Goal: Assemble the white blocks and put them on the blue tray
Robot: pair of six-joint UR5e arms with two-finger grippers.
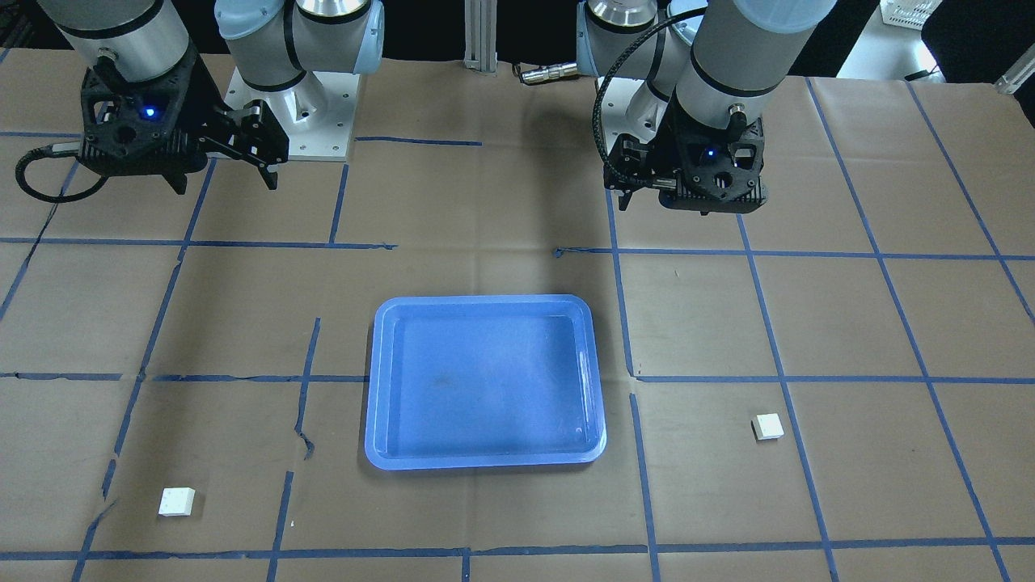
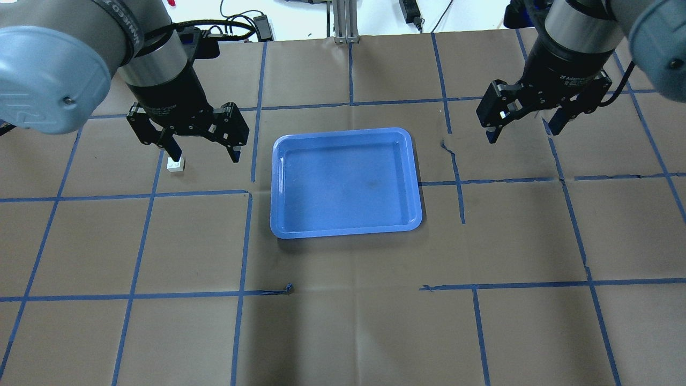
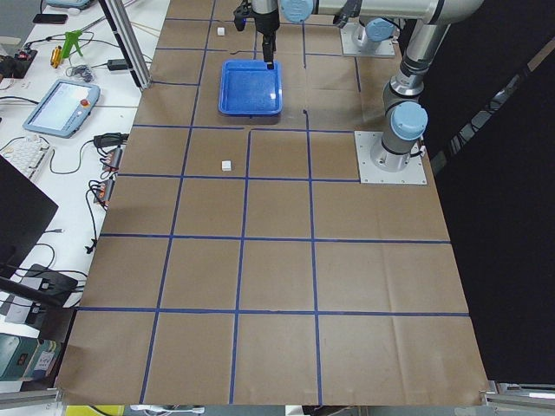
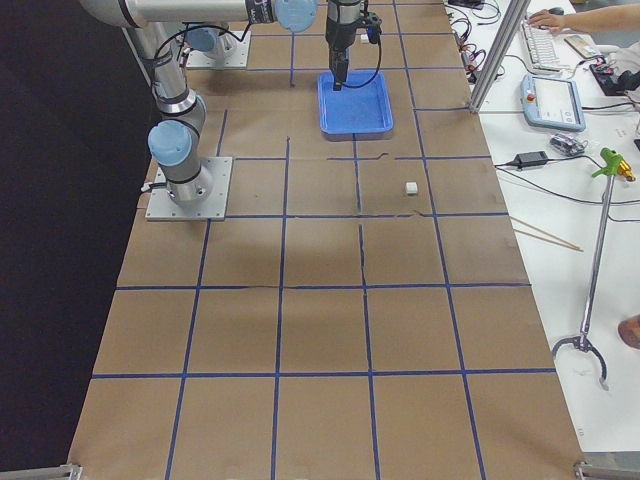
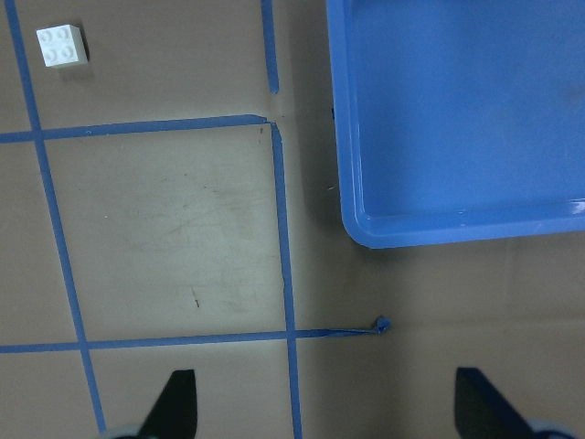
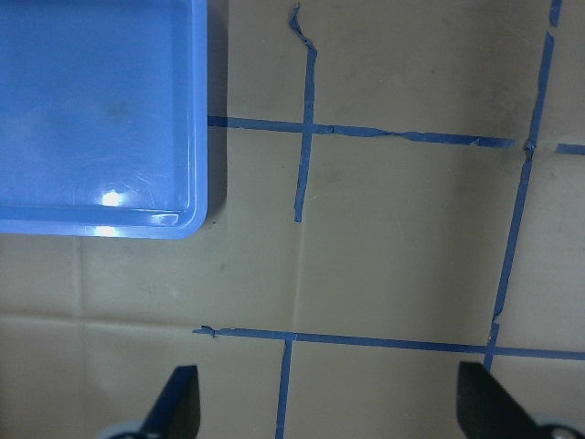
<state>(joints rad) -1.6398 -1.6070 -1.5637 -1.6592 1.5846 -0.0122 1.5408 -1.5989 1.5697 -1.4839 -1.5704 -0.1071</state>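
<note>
The blue tray lies in the middle of the table, with nothing in it. One white block sits on the paper left of the tray, well clear of my left gripper. That gripper is open, empty and above the table. The left wrist view shows this block at the upper left and the tray at the right. The other white block lies far out on my right side. My right gripper is open and empty, right of the tray. The overhead and right wrist views do not show this block.
Brown paper with a blue tape grid covers the table. Both arm bases stand at the robot's edge. Side benches hold a teach pendant, cables and tools. The tray's corner shows in the right wrist view.
</note>
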